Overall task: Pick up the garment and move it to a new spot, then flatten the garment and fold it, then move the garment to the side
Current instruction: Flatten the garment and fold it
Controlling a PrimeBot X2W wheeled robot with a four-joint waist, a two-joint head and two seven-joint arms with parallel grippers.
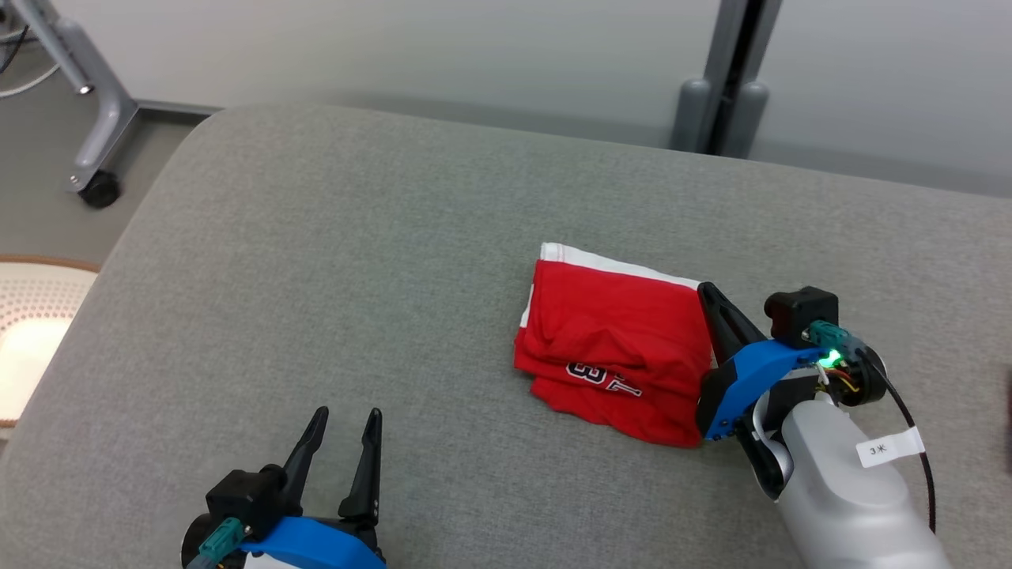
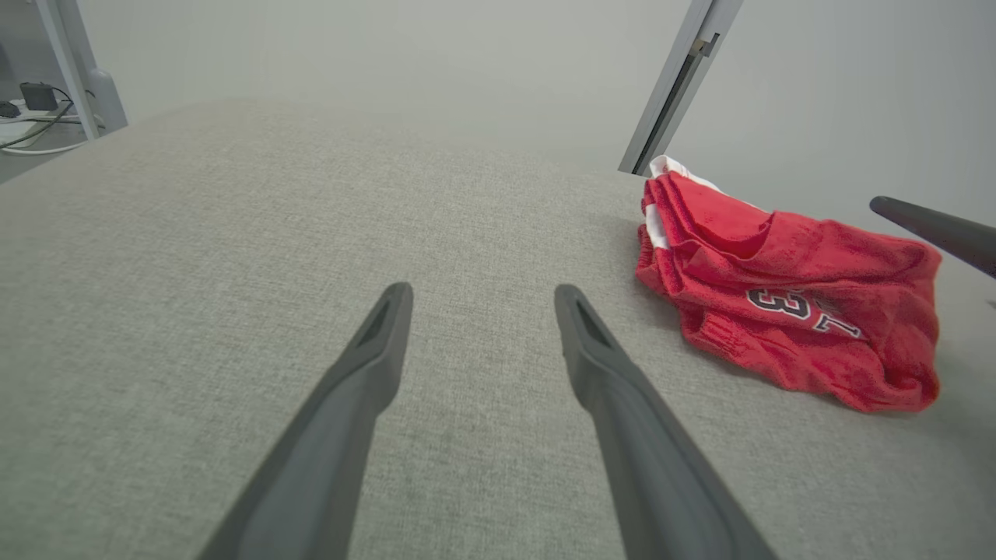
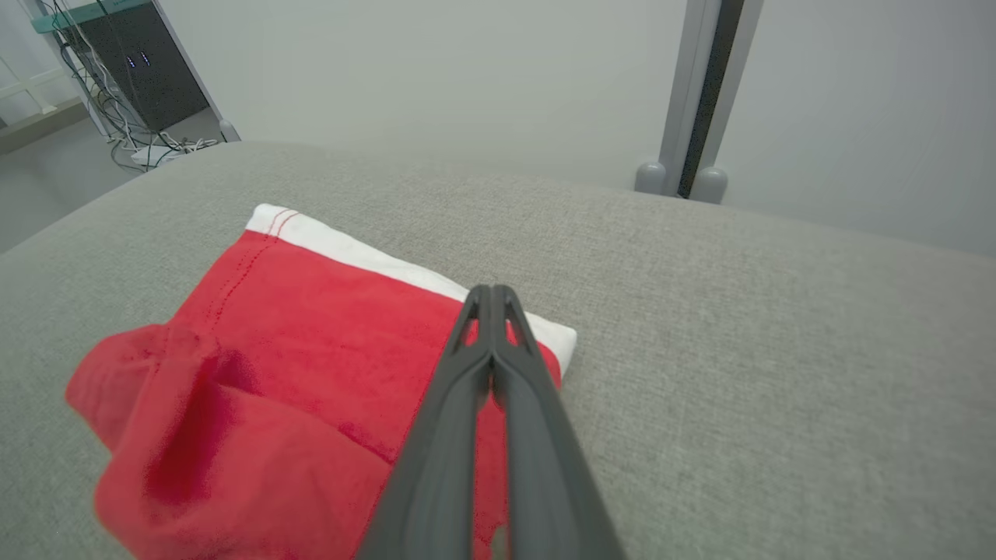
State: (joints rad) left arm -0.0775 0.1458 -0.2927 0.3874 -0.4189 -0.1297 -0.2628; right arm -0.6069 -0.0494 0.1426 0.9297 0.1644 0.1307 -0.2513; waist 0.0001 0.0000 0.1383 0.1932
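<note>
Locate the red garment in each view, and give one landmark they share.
Head view: garment right of centre, on the grey cushion.
Left wrist view: garment at the right, mid-height.
Right wrist view: garment lower left.
Shared landmark: the grey post behind the cushion.

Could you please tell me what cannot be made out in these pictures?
Whether the shut right gripper pinches the red garment: right wrist view, the gripper itself covers the contact.
The garment's printed number: head view, a fold hides part.
The garment's near end: right wrist view, blurred.
</note>
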